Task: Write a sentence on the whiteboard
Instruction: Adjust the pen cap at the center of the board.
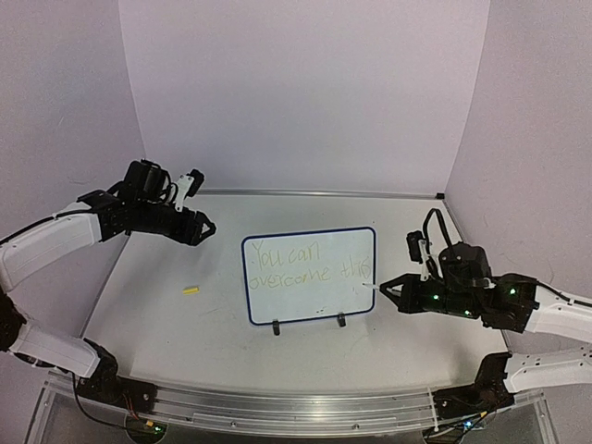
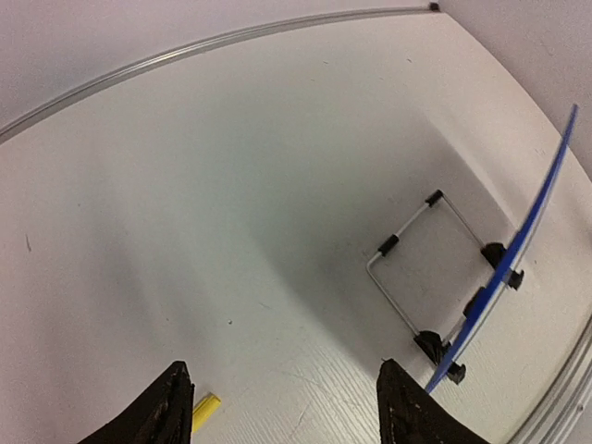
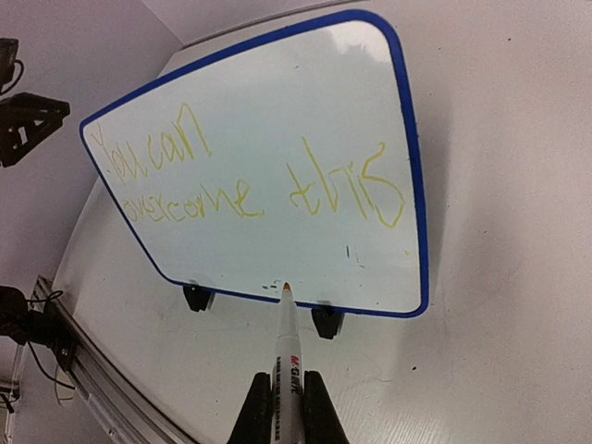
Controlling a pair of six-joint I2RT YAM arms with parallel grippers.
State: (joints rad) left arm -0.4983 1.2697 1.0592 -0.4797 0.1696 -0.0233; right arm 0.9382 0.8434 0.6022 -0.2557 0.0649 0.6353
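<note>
The whiteboard (image 1: 305, 302) stands upright on two black feet at mid-table, blue-framed. The sentence (image 1: 294, 276) in thin yellow-green reads "You can overcome this" in two lines. It also shows in the right wrist view (image 3: 190, 202) on the whiteboard (image 3: 305, 264). My right gripper (image 1: 387, 287) is shut on a white marker (image 3: 289, 347). The marker's orange tip sits near the board's lower edge, below "this"; contact is unclear. My left gripper (image 1: 205, 228) is open and empty, above the table left of the board. In the left wrist view the gripper (image 2: 283, 370) sees the board edge-on (image 2: 518, 250).
A small yellow marker cap (image 1: 191, 289) lies on the table left of the board, also by my left finger in the left wrist view (image 2: 205, 410). The board's wire stand (image 2: 407, 277) rests behind it. Purple walls close the back and sides. A metal rail runs along the near edge.
</note>
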